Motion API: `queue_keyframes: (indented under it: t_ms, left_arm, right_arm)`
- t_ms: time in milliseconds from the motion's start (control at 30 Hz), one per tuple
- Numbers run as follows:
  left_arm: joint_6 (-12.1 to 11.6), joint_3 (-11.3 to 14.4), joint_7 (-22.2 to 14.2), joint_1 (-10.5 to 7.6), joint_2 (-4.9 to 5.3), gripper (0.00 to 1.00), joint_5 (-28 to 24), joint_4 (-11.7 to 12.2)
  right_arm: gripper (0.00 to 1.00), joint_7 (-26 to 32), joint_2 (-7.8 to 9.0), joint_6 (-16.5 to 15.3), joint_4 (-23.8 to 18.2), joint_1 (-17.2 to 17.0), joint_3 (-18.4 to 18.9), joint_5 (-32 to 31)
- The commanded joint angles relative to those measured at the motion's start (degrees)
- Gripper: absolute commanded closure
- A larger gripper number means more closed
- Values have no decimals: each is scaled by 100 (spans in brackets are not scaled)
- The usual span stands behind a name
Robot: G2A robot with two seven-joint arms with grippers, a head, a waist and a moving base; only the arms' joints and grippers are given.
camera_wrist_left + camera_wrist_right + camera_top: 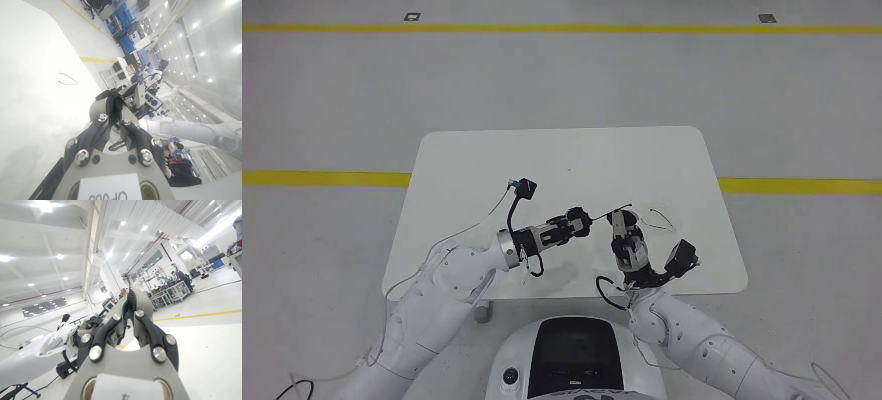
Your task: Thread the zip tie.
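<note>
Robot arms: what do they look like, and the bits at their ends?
Both the left arm and right arm are glossy white, rounded shells with thin cables trailing alongside. The left tool and right tool have a grey metal base, black linkages with silver bolts, black grip lining and a white label.

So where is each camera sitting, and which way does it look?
Top view: above the arms, looking down at the white table; both arms show, left gripper and right gripper meeting at the zip tie.
Left wrist view: on the left wrist, looking along its shut fingers across the table toward the right gripper.
Right wrist view: on the right wrist, looking along its shut fingers out into the room.
Shared: top and left wrist views both show loose ties lying on the table.
</note>
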Motion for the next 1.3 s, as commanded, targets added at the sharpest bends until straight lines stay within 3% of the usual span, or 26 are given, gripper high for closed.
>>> queue_keyframes:
  t_ms: [0, 1267]
  left_arm:
    - [0, 0, 0, 0, 0, 100, 0, 0]
    - [0, 0, 0, 0, 0, 100, 0, 0]
  right_arm:
    - [100, 32, -8, 0, 5, -12, 18, 5]
    - [100, 401, -147, 0, 161, -67, 154, 138]
